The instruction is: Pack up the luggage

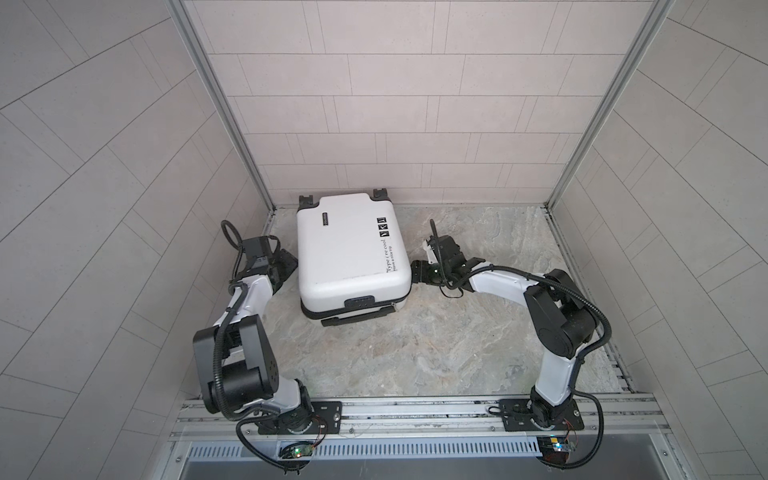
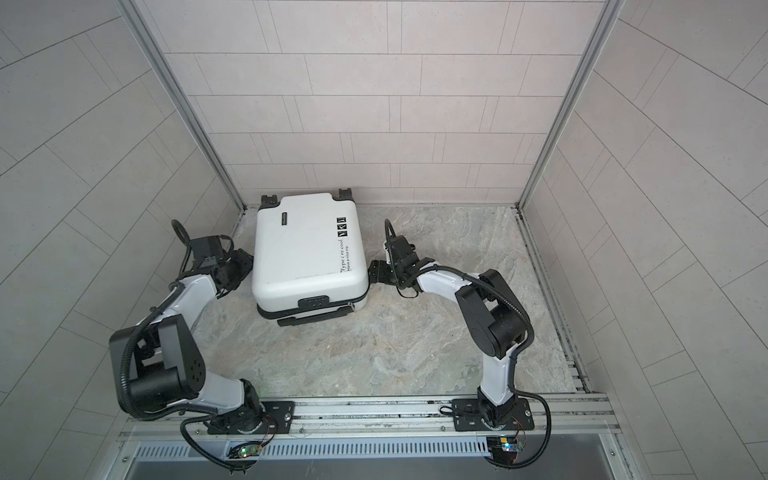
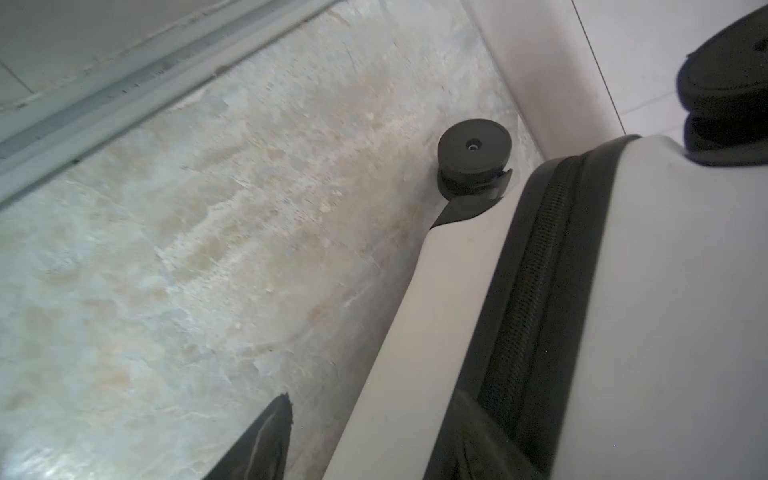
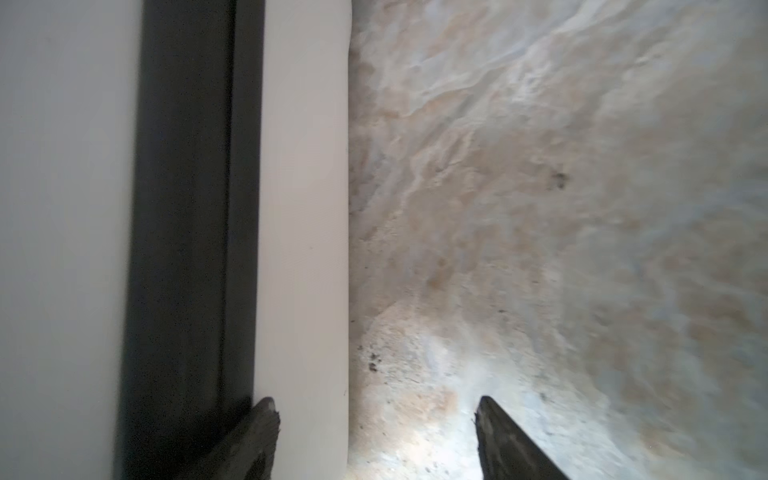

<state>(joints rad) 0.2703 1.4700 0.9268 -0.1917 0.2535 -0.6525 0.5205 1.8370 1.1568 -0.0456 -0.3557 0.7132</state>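
The luggage is a white hard-shell suitcase lying flat and closed near the back wall, with its black handle facing the front. My left gripper sits low against its left side. In the left wrist view the gripper is open and straddles the lower shell beside the black zipper band. One finger hangs over the floor. My right gripper is at the suitcase's right side. In the right wrist view it is open with nothing held, one finger by the shell.
The suitcase's black wheels nearly touch the tiled back wall. Tiled side walls close in left and right. A metal rail carrying both arm bases runs along the front. The stone-patterned floor stretches in front of and to the right of the suitcase.
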